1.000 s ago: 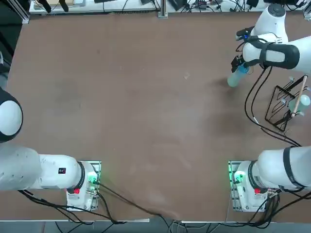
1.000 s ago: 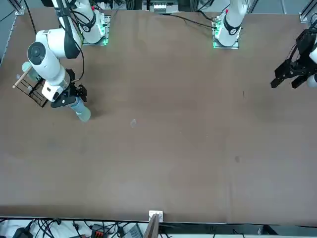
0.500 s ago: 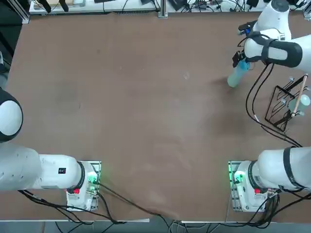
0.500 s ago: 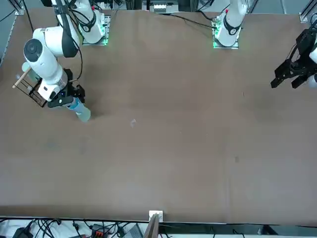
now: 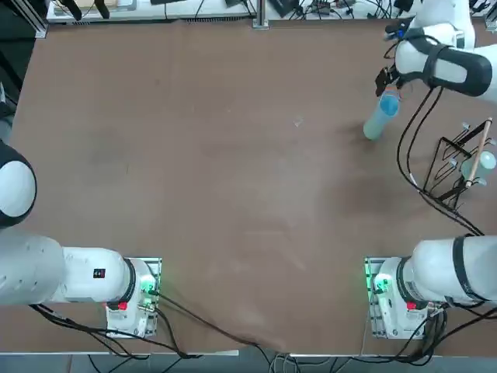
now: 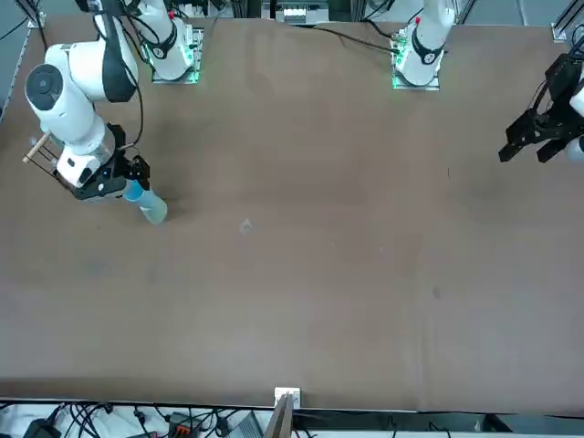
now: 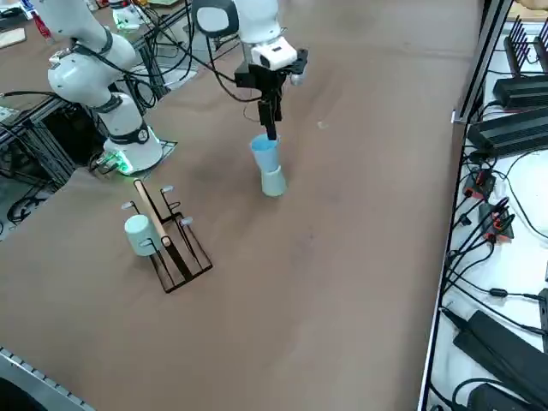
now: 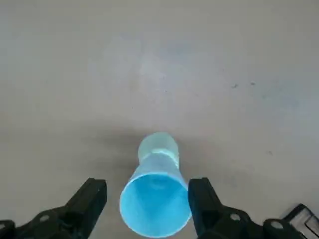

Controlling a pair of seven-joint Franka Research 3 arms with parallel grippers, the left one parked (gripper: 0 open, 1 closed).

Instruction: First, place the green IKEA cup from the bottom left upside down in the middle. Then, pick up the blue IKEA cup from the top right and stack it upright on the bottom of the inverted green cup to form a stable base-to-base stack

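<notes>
Above stack, right gripper [image 8: 149,209] jaws apart; blue IKEA cup [image 8: 155,203] upright on inverted green IKEA cup [image 8: 157,146].

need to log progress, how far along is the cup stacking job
Looks done: the blue IKEA cup stands upright on the inverted green IKEA cup, base to base, though toward the table's far right rather than its middle. The right tool is open just above, holding nothing. Nothing visibly left.

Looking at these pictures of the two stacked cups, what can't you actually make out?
- Green IKEA cup, wrist view: mostly hidden beneath the blue IKEA cup.
- Where the cups meet, top view: too small to judge.
- Right gripper, open: fingers cut off by the wrist picture's edge.
- Pale cup on the wire rack, front view: hidden behind the arm.
</notes>
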